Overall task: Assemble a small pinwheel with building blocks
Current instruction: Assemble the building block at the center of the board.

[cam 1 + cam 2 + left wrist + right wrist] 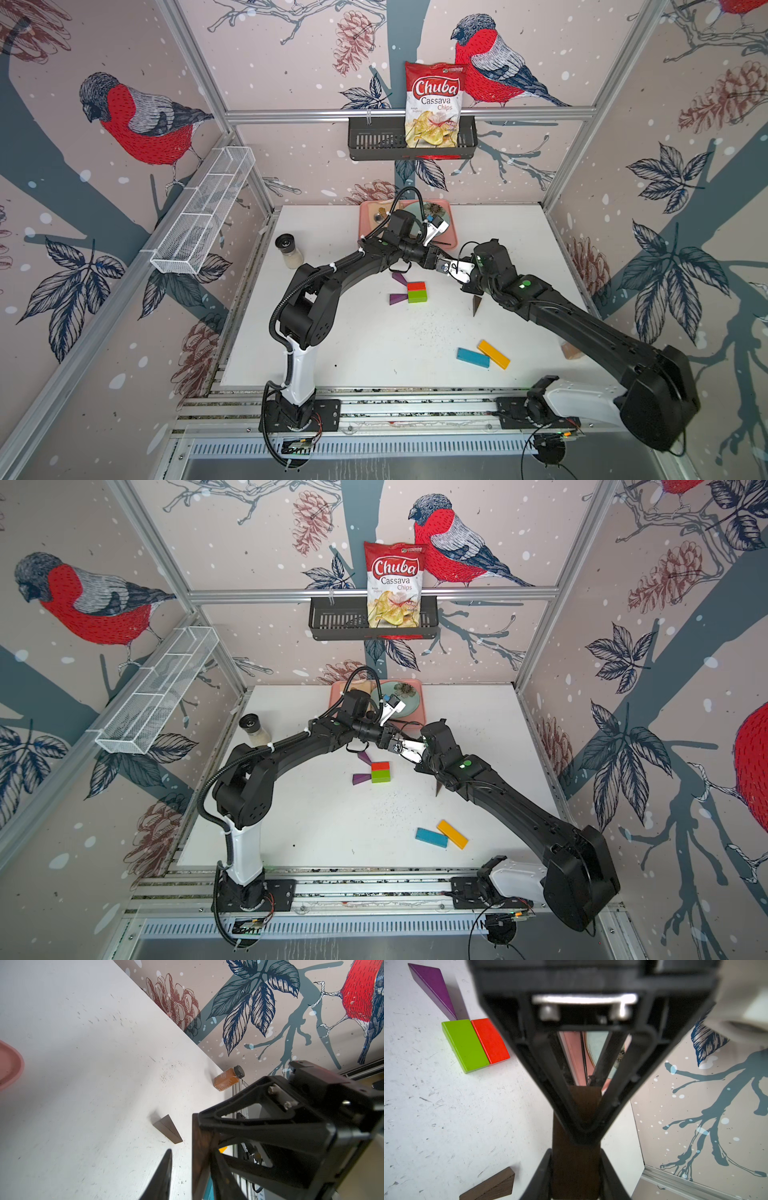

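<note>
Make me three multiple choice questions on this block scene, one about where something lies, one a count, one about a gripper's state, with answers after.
1. Where do the blue bar and yellow bar lie?
A) on the pink tray
B) in the white wire rack
C) on the table, apart from the other blocks

2. How many purple wedges are on the table?
A) one
B) two
C) four

3. What state is the right gripper in?
A) shut on a dark brown wedge
B) open above the table
C) shut on a spice jar

Answers:
1 C, both lie at the table's near side, away from the red brick and green brick.
2 B, two show in both top views.
3 A, its fingers flank the wedge, held off the table.
</note>
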